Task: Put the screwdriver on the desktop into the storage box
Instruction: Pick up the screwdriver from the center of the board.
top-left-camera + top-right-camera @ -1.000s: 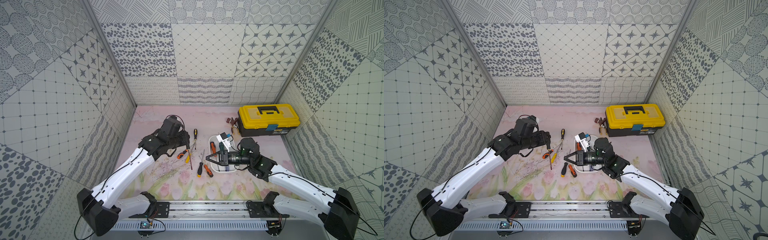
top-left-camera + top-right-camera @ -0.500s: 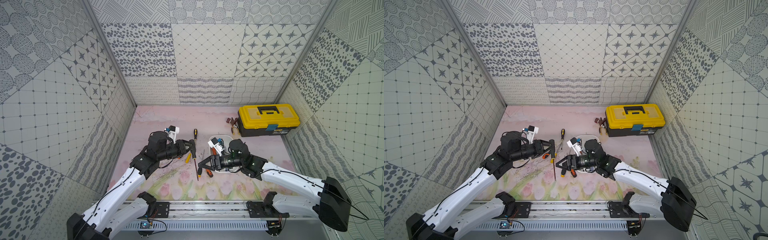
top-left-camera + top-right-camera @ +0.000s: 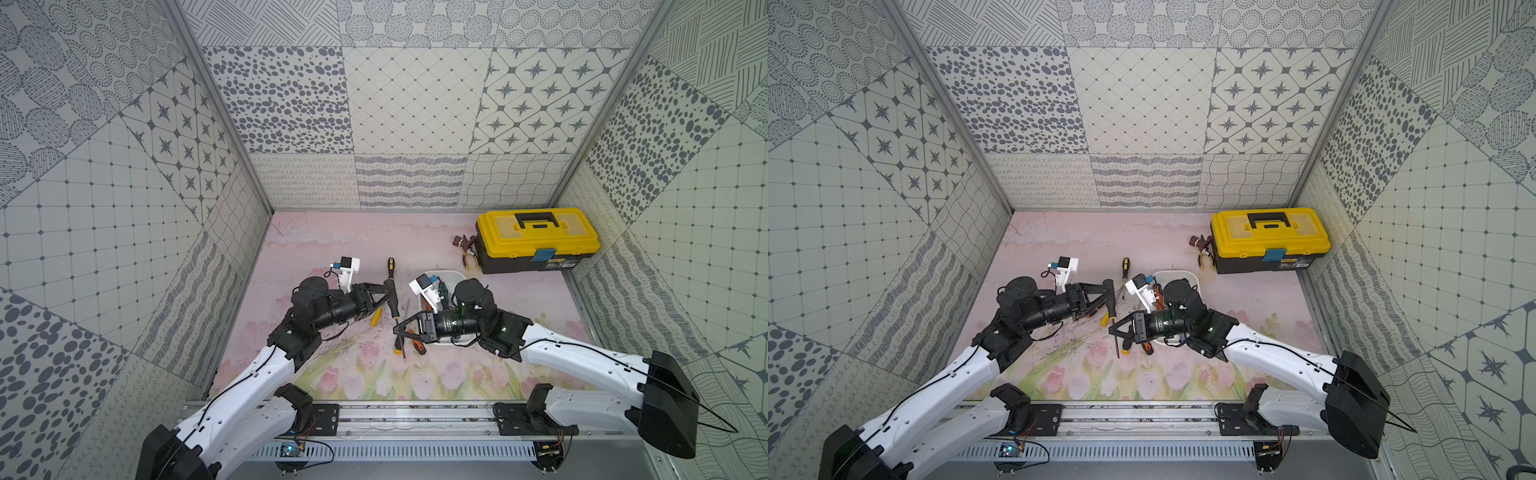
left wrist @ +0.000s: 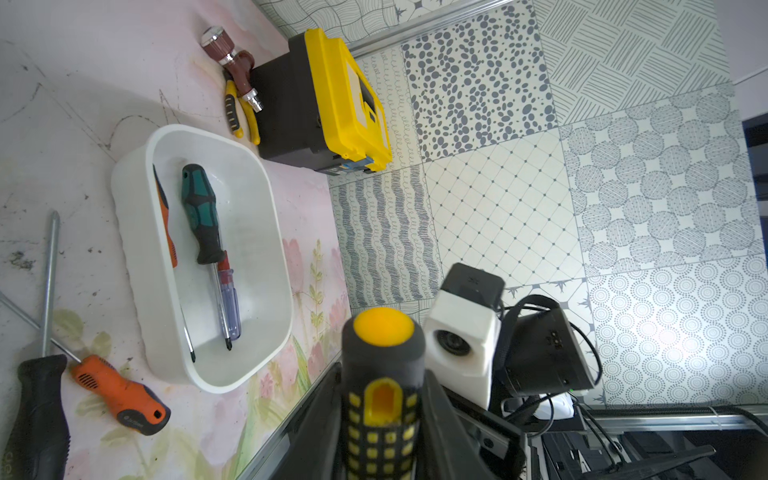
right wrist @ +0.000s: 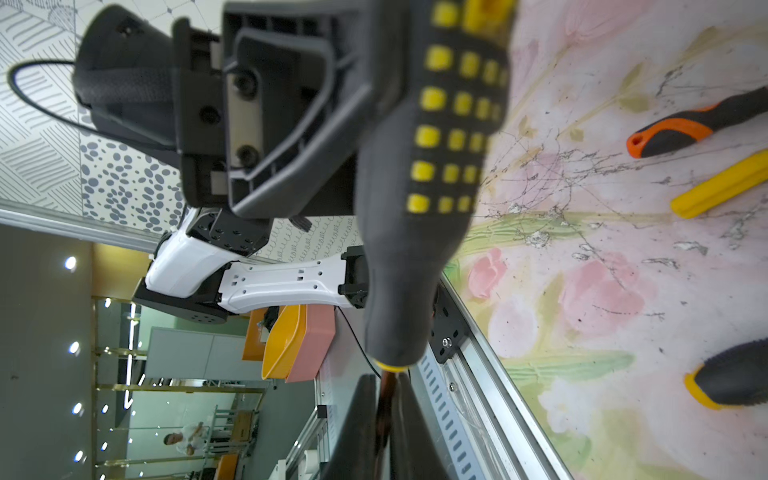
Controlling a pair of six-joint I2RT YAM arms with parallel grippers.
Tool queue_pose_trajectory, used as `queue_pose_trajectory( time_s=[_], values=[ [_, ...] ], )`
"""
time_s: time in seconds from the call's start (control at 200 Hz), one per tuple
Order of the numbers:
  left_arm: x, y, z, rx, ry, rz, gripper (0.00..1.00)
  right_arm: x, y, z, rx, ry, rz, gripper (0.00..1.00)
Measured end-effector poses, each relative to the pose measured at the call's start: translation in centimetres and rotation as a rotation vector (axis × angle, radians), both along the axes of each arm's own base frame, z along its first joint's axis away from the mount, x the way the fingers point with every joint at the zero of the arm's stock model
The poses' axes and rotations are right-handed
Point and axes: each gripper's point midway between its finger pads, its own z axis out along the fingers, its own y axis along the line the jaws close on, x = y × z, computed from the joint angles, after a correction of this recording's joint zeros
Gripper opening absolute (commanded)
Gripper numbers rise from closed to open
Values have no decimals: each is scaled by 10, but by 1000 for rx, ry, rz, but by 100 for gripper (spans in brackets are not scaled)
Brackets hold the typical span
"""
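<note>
Left gripper [image 3: 384, 293]: clamped on the black-and-yellow handle of the screwdriver [image 3: 392, 299], 1 finger on each side of it in the left wrist view.
Right gripper [image 5: 384, 399]: jaws pinched together on the same tool's metal shaft, just past the end of the handle.
Screwdriver: held by both arms at once, with the handle toward the back wall and the shaft pointing at the front rail. It was beside the storage box, not in it. Whether its tip touched the desktop [image 3: 332, 241] could not be told.
Storage box [image 4: 129, 208]: white tray resting on the desktop, partly under the right arm in both top views.
Box contents: 3 screwdrivers lying lengthwise, namely a green-and-black one [image 4: 199, 216], an orange one [image 4: 164, 216] against the wall, and a clear-handled one [image 4: 228, 299].
Loose on the desktop: an orange-and-black screwdriver [image 4: 120, 395] and a black-handled screwdriver [image 4: 37, 415] just beside the box with their shafts crossing, and a yellow handle [image 5: 723, 191] near them.
Toolbox [image 3: 536, 237]: yellow lid shut, standing at the back right corner, with pliers [image 3: 469, 257] beside it.
</note>
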Motion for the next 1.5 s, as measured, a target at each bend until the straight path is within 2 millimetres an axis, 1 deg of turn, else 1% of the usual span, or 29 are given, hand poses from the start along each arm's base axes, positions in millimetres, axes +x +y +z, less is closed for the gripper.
queue_pose_trajectory(
  time_s=[0.015,0.03,0.07,0.08,0.095,0.11,0.125,0.16,0.255,0.315,0.425,0.555,0.68,0.775,0.86,0.981,1.136,1.211,1.281,1.406,1.501],
  values=[
    [0,0,1,-2,-5,1,0,0,0,1,1,-1,-4,0],
    [0,0,1,-2,-7,1,5,0,0,1,1,-3,-5,0],
    [0,0,2,-3,-10,0,35,0,-1,2,-2,-6,-10,0],
    [-1,0,2,-3,-11,-1,40,0,-2,1,-5,-8,-15,0],
    [-1,0,2,-2,-13,-1,52,0,-2,1,-7,-9,-16,0],
    [-1,0,3,-2,-15,-1,60,1,-3,2,-11,-13,-22,0],
    [-1,0,3,-1,-16,-1,65,1,-3,1,-17,-14,-26,0],
    [-2,1,4,-2,-9,1,70,3,-4,-1,-41,-26,-38,0],
    [-1,2,10,7,-9,11,76,10,-8,-14,-141,-50,-93,0],
    [-1,1,12,17,-6,11,79,18,-11,-21,-218,-78,-142,0],
    [-2,-3,8,41,14,2,80,25,-10,-33,-347,-136,-195,0],
    [-1,-8,-6,89,58,-1,76,27,-12,-48,-465,-190,-225,0],
    [-2,-12,-20,132,93,-8,70,26,-15,-58,-533,-221,-230,0],
    [-2,-15,-28,162,115,-9,68,25,-18,-65,-575,-236,-231,0],
    [-1,-18,-34,192,129,-10,67,24,-20,-69,-603,-249,-236,0],
    [0,-19,-40,231,143,-4,67,25,-23,-71,-625,-262,-248,0],
    [0,-17,-53,282,167,10,70,22,-20,-69,-620,-287,-237,0],
    [0,-16,-58,301,174,16,69,19,-18,-69,-619,-297,-226,0],
    [0,-15,-62,318,182,20,62,18,-17,-69,-620,-307,-221,0],
    [0,-14,-67,339,193,24,38,15,-15,-67,-616,-319,-212,0],
    [1,-13,-70,355,185,31,23,15,-16,-67,-618,-320,-212,0]
  ],
)
